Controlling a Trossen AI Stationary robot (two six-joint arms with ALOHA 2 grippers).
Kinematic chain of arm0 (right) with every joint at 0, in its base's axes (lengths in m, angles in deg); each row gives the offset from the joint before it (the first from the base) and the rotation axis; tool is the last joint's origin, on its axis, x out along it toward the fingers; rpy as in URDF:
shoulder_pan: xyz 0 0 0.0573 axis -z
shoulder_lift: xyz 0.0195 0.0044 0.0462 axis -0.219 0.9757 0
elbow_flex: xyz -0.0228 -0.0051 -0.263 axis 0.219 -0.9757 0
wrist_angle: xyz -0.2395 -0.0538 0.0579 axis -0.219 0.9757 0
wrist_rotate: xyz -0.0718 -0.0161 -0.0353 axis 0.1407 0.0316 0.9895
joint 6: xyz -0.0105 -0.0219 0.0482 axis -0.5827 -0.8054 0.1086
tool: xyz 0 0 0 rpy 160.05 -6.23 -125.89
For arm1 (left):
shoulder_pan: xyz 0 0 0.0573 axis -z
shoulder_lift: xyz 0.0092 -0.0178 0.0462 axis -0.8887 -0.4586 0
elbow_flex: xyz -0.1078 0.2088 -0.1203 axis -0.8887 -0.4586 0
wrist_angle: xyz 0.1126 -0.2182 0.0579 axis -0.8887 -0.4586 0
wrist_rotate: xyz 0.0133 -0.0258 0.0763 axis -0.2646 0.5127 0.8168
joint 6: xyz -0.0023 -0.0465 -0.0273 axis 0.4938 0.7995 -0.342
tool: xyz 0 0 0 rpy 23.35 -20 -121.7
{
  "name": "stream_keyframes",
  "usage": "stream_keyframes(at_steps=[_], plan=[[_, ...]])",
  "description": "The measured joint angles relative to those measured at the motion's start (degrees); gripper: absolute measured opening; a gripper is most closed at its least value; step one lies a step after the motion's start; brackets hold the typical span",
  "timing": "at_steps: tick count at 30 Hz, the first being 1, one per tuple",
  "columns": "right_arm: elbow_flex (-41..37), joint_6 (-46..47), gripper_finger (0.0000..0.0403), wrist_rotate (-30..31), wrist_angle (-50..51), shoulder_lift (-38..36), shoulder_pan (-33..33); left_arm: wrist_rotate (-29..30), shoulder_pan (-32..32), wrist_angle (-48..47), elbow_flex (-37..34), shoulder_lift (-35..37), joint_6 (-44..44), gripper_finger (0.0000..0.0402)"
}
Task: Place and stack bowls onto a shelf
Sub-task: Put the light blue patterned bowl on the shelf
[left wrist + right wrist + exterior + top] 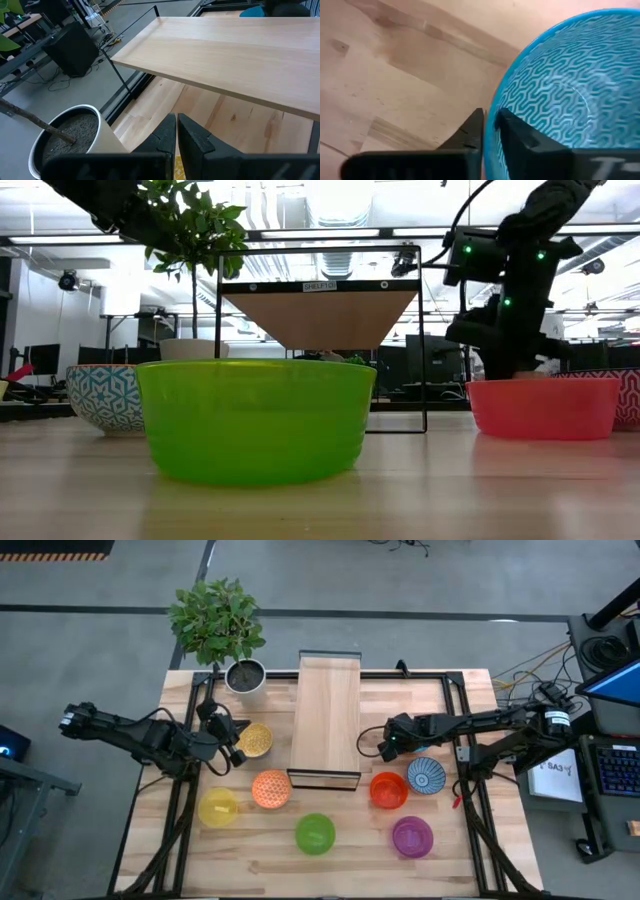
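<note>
Beside the shelf [325,720], right gripper [489,131] fingers pinch a blue bowl [570,95] rim; left gripper [176,131] fingers nearly closed at the gold bowl [254,740].

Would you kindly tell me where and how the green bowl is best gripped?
Take the green bowl by its thin rim, coming straight down, one finger inside and one outside. It stands upright, mouth up, and apart from the orange bowl and purple bowl, so any rim side looks reachable.
</note>
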Motion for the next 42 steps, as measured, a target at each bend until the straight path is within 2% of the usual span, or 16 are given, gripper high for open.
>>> stream_keyframes(at_steps=[8,19,28,33,42], plan=[[10.1,-4.6,0.0015,2.3,10.9,0.2,0.1,0.0,0.0,0.0,0.0,0.0,0.0,0.0000],[22.1,-10.9,0.0014,4.3,14.6,0.2,0.2,0.0,0.0,0.1,0.0,0.0,-0.7,0.0000],[37.0,-23.9,0.0013,5.9,15.5,2.0,2.6,0.0,0.0,2.0,0.0,0.0,-2.6,0.0000],[45.2,-32.7,0.0013,2.3,14.9,6.4,3.1,0.0,0.0,2.1,0.0,0.0,-2.8,0.0000],[59.9,-42.4,0.0013,-3.5,17.0,20.5,3.5,-0.1,0.0,2.1,0.0,0.0,-2.8,0.0000]])
